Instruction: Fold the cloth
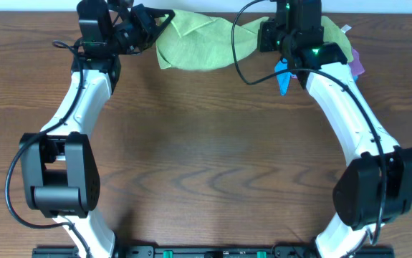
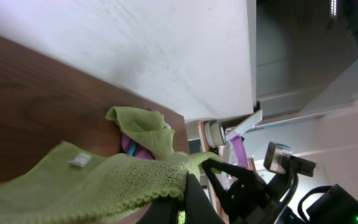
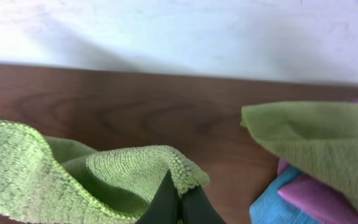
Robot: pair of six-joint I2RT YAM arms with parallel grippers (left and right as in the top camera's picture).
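The lime-green cloth [image 1: 197,44] hangs in the air near the table's far edge, between the two arms. My left gripper [image 1: 148,27] is shut on its left corner; in the left wrist view the dark fingers [image 2: 188,198] pinch the cloth's stitched hem [image 2: 79,186]. My right gripper [image 1: 265,34] is shut on its right corner; in the right wrist view the fingers [image 3: 179,202] clamp a folded corner of the cloth [image 3: 48,180]. The held corners are lifted high above the table.
A second green cloth [image 1: 332,37] lies under the right arm, on a purple cloth [image 1: 357,66] and a bright blue cloth [image 1: 284,79]. This pile also shows in the right wrist view [image 3: 315,137] and the left wrist view [image 2: 142,127]. A white wall [image 3: 179,31] stands just behind the table.
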